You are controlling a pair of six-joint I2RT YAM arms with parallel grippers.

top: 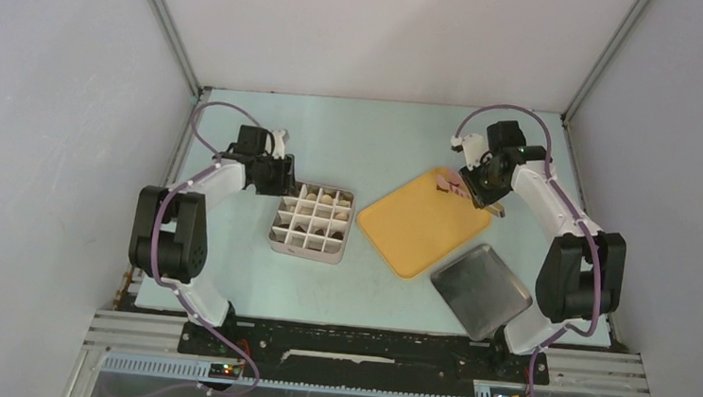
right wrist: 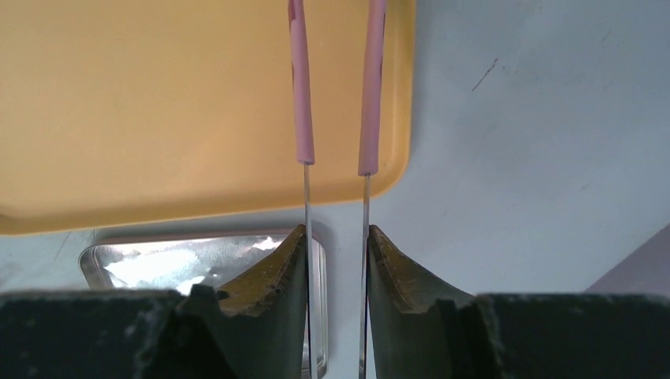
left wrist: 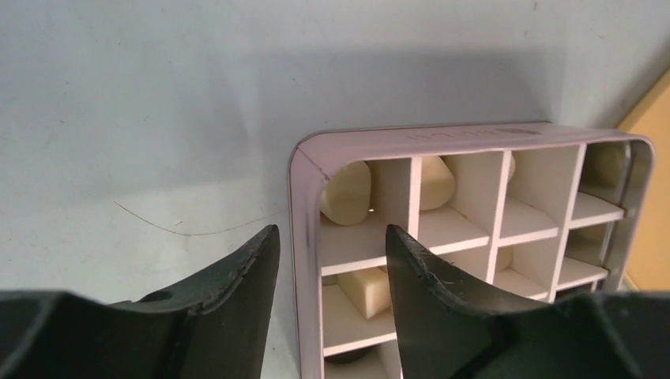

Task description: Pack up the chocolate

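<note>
Left gripper [left wrist: 332, 235]: released, jaws spread, grasping nothing. Its outer finger sits outside the wall of the pale pink, round-cornered box with white card dividers [left wrist: 306, 260]. Its inner finger hangs over the nearest column of cells, so the wall runs between the two. We cannot tell whether either finger touches it. We judge this to be a release, the moving hand having just let go of the box. The chocolate [left wrist: 348, 193], small cream-white rounded lumps, lies in the cells just beyond the fingertips. One blocky cream piece sits beside the inner finger, and something dark shows under it. From overhead, several cells hold pieces; the rest we cannot resolve. Right gripper [right wrist: 336, 233]: clenched on the bare blades of the thin metal tongs with pink sleeves [right wrist: 304, 95]. The blades are held parallel and slightly apart, and they project straight ahead of the fingers over a corner of the flat yellow tray [right wrist: 158, 103]. We judge the grip is on the blades so that closing the jaws pinches the tongs, which suits pieces smaller than a finger. The tong tips run out of the wrist view, so we cannot tell whether they carry anything. A shiny metal tray [right wrist: 182, 264] lies just behind that corner, by the finger roots.
</note>
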